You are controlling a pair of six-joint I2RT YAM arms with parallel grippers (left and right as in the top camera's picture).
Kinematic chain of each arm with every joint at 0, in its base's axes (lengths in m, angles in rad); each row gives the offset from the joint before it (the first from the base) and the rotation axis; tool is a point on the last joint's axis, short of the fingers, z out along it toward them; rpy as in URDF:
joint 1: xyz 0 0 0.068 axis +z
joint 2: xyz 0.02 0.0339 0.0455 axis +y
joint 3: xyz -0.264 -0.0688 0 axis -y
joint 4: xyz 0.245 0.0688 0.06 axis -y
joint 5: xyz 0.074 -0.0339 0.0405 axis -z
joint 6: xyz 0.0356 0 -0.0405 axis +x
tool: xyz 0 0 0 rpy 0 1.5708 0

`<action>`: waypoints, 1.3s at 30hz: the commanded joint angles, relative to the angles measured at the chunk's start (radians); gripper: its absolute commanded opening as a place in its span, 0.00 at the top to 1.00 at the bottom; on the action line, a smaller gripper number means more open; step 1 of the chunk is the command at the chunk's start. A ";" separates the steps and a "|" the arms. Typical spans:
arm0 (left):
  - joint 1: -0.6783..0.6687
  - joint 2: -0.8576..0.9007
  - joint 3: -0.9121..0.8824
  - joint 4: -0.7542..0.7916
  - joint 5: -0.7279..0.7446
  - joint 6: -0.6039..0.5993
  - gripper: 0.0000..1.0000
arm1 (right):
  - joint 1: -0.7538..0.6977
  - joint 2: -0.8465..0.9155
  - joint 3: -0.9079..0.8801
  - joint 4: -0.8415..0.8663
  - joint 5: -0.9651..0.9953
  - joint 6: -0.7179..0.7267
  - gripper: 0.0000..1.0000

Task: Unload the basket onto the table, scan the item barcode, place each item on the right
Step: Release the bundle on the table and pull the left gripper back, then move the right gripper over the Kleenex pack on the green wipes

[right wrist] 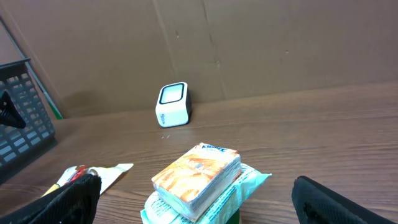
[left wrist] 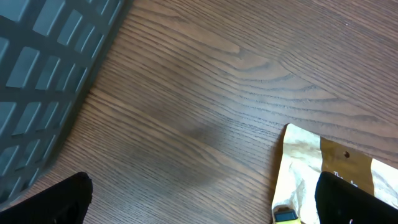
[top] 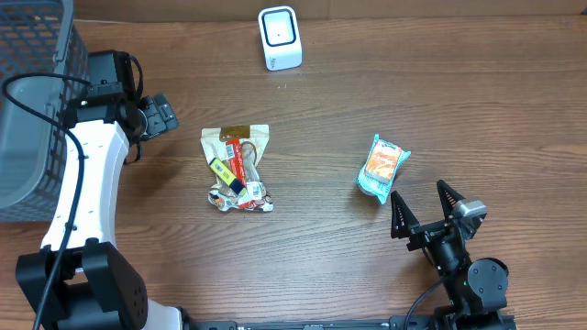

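The right gripper is hanging at the lower right of the overhead frame, its fingers spread wide and holding nothing. The orange-and-teal packet is lying on the tabletop just above and slightly left of the fingertips, not touching them. The packet's long axis is running up the frame with a slight lean to the right, so the fingers are facing its short lower end. This arm is sitting far nearer to it than the left gripper, which is hovering in the upper left beside the grey basket, its fingers likewise wide and empty. Left of the packet and well apart from it, a crumpled pouch of small goods is lying at centre frame. Farther up, at top centre, the white scanner is standing, with only bare wood between it and the packet. No barcode is showing on the packet in any view; it is probably sitting on a hidden face.
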 commanded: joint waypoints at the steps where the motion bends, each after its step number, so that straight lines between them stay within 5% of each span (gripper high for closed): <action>1: 0.000 -0.016 0.014 -0.001 0.005 0.019 0.00 | -0.002 -0.008 -0.010 0.004 -0.005 0.000 0.00; 27: 0.000 -0.016 0.014 -0.001 0.005 0.019 0.00 | -0.001 -0.008 0.011 -0.002 -0.016 0.047 0.00; 39: 0.000 -0.016 0.014 -0.001 0.005 0.019 0.00 | -0.001 0.114 0.477 -0.357 0.108 0.054 0.00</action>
